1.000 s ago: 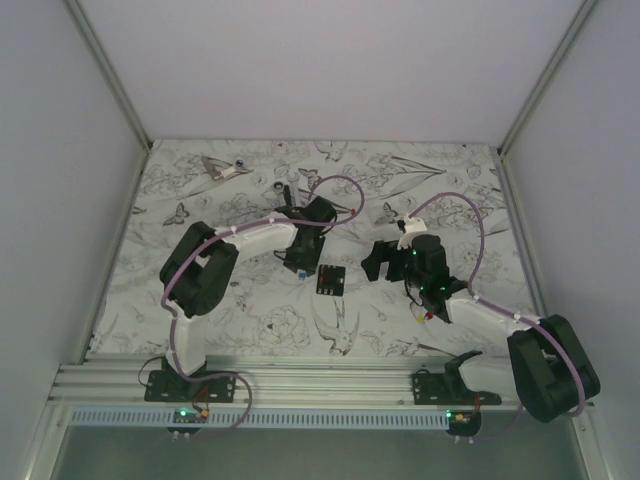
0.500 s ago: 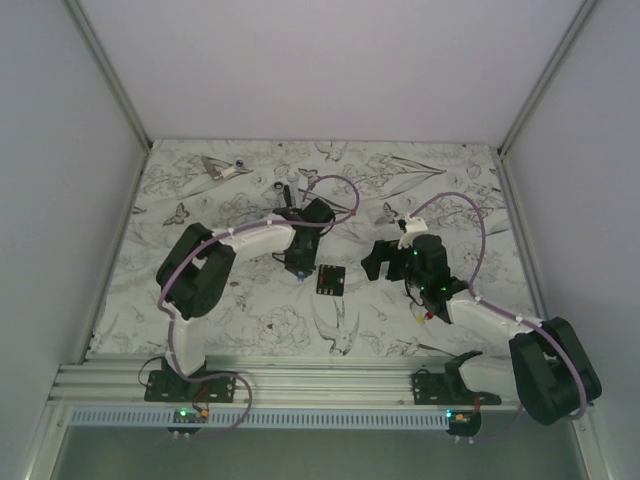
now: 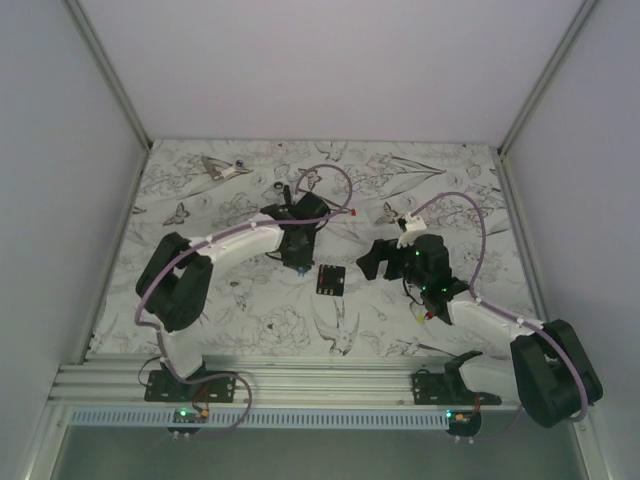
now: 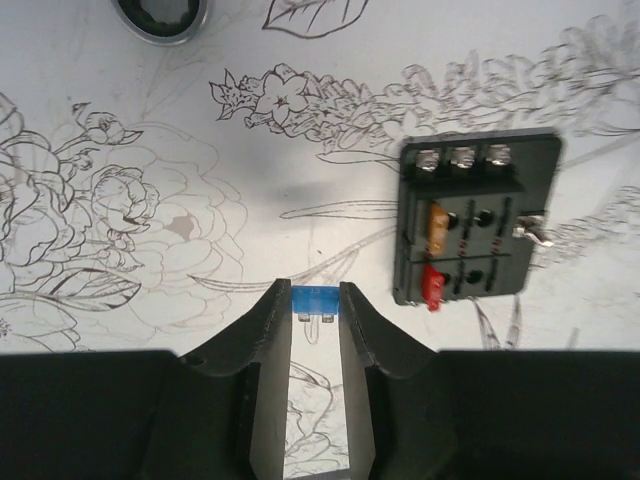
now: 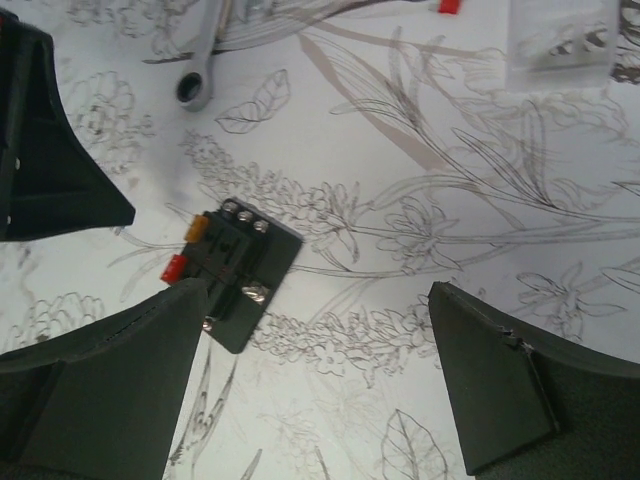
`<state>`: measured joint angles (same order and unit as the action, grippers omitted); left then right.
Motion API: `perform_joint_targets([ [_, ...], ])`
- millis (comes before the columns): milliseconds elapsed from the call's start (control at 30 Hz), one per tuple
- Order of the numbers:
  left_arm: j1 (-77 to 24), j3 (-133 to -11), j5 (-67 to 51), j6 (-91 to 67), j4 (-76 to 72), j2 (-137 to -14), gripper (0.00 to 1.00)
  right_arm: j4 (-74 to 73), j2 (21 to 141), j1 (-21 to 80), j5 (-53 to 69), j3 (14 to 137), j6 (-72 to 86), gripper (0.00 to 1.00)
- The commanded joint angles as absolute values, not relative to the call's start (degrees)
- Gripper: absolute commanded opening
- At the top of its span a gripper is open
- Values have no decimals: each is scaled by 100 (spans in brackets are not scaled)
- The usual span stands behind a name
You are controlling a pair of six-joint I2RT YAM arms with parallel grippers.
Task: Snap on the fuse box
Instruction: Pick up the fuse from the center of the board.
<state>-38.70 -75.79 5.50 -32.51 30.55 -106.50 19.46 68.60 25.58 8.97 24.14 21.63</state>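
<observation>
I see the fuse box point(image 3: 330, 279) lying flat near the middle of the table point(image 3: 480, 330), slightly closer to the near edge than to the far one. It sits between the two grippers and touches neither. Its top face points up, with three screw terminals along one side. An orange fuse point(image 4: 438, 222) and a red fuse point(image 4: 432, 285) are seated in its slots. The left gripper point(image 4: 314, 312) hangs above the table just to the left of the box. Its jaws are drawn close together and pinch a blue fuse point(image 4: 312, 298) at the fingertips. The blue fuse is clear of the box. The right gripper point(image 5: 318, 300) stands on the right side of the box with its jaws spread wide and nothing between them. Toward the far edge lie a wrench point(image 5: 200, 75), a loose red fuse point(image 5: 450, 6) and a clear plastic part point(image 5: 560, 40), all well apart from the box.
</observation>
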Motion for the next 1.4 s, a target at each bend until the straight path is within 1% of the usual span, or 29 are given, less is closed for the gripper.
perform_joint_targets([
  [0,-3914,-7561,545,-3664,3154,-10068,15,2687,6750,2640,1446,2335,2414,98],
  [167,-4006,-7456,591,-4073,2809,-9470,15,3366,7033,3222,1574,2399,2493,95],
  [367,-4327,-7579,774,-4135,2616,-9122,15,4512,7637,3895,1453,2437,2777,85],
  [533,-4552,-7529,943,-4255,2468,-8903,15,5284,7870,4105,1242,2322,2986,75],
  [700,-4627,-7439,950,-4373,2312,-8830,15,5633,7921,4213,1133,2294,2989,65],
  [800,-4666,-7418,956,-4409,2247,-8789,15,5660,7928,4234,1092,2294,2985,56],
  [967,-4700,-7380,980,-4457,2169,-8733,15,5730,7970,4236,1082,2252,2997,45],
  [1033,-4724,-7359,984,-4477,2150,-8712,15,5757,7972,4228,1087,2246,2990,38],
  [1133,-4729,-7324,1021,-4498,2125,-8663,15,5782,7989,4231,1131,2250,2984,31],
  [1267,-4742,-7301,1001,-4509,2101,-8627,15,5792,8006,4232,1143,2248,2977,17],
  [1367,-4749,-7286,979,-4509,2087,-8607,15,5732,8016,4229,1174,2273,2944,4],
])
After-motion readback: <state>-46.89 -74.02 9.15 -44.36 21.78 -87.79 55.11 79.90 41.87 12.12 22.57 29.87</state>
